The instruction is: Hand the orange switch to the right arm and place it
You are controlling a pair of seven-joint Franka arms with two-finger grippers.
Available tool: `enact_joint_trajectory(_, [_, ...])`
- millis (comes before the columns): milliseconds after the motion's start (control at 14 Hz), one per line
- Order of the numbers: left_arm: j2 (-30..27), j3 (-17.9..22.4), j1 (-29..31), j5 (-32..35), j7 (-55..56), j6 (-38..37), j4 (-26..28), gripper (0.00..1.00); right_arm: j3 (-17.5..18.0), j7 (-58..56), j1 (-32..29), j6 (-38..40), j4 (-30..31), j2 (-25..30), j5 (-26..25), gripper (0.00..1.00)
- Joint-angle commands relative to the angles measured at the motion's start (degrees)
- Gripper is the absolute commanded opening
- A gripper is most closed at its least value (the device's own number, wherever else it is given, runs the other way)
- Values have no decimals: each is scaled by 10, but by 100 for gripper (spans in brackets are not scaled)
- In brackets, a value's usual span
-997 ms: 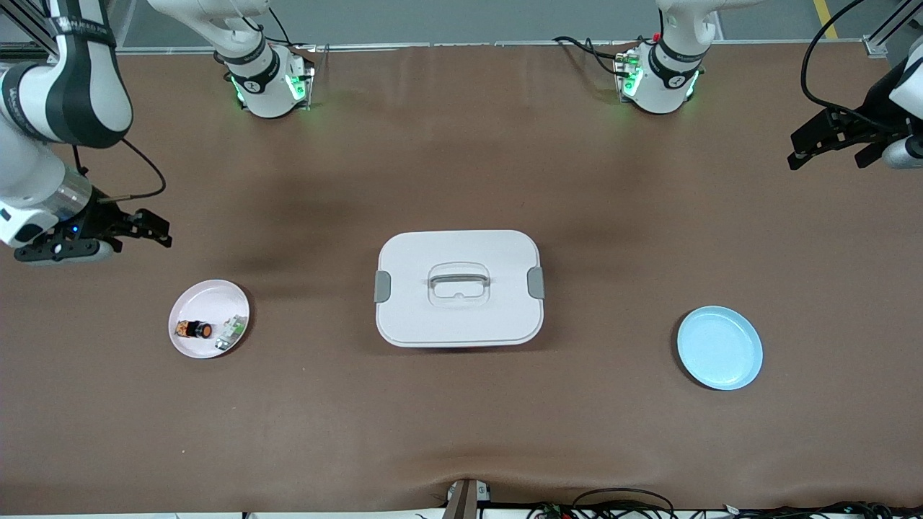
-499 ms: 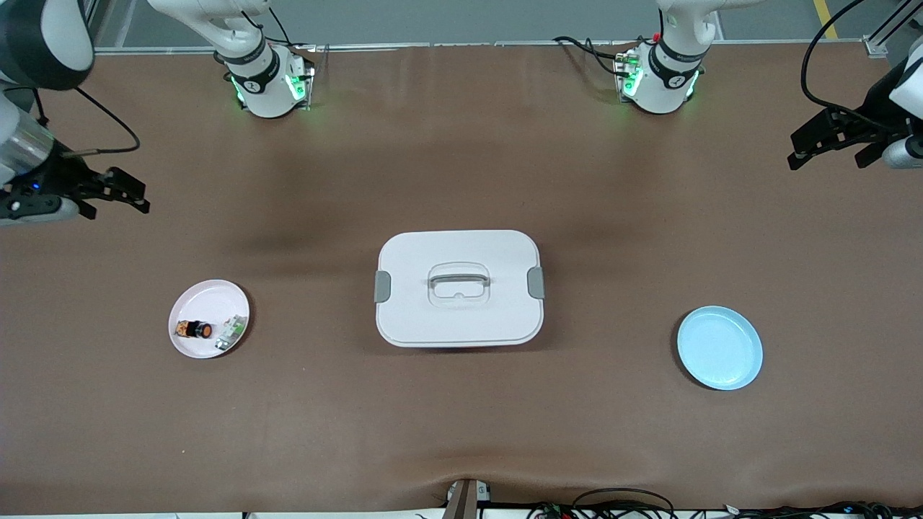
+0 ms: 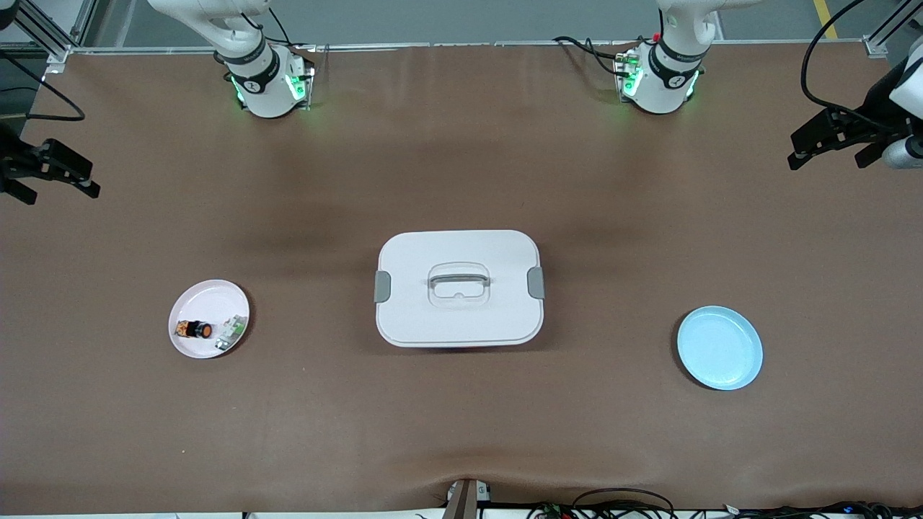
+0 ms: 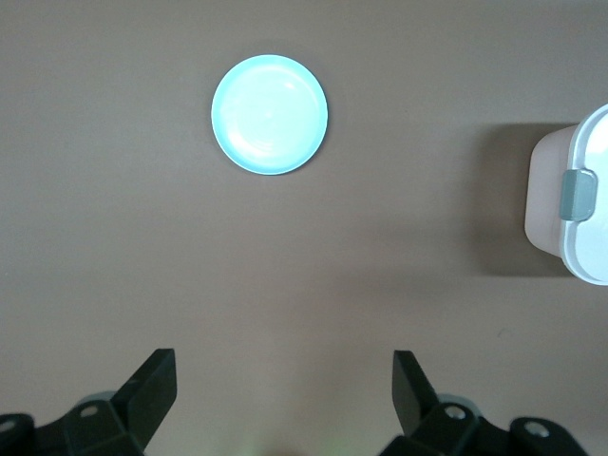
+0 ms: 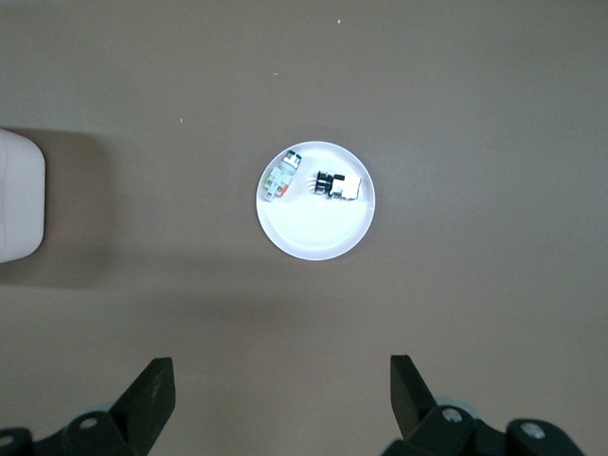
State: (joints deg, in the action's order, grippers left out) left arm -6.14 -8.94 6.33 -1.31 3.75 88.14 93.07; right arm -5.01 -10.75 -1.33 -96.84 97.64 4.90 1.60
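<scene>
While the left arm waits and the right arm rises, I see the right hand (image 3: 54, 173) spread, up over the surface (image 3: 461, 418) at the right arm's end. Orange switch (image 3: 195, 330) lies on the pink plate (image 3: 209, 288), just beside a green-and-white part (image 3: 231, 332). White lidded box (image 3: 459, 288) mid-surface. Blue plate (image 3: 720, 348) toward the left arm's end, with the left hand (image 3: 829, 140) spread up there.

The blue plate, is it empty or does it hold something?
Empty: the blue plate shows only its bare surface in the front view and the left wrist view.
</scene>
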Motion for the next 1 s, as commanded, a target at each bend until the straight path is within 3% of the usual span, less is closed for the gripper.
enact_joint_trajectory(0, [-8,2,2,-10,-6,0,4,100,1,43,-1,26,-69,-45,-12,100])
enact_joint_trajectory(285, [-7,2,2,-10,-6,1,4,100,1,79,1,19,-76,-48,-11,100])
enact_joint_trajectory(499, [-6,2,2,-10,-6,2,4,100,1,73,-3,55,-130,-76,-11,100])
enact_joint_trajectory(926, [-6,2,2,-10,-6,2,4,100,1,70,1,72,-131,-80,-9,100])
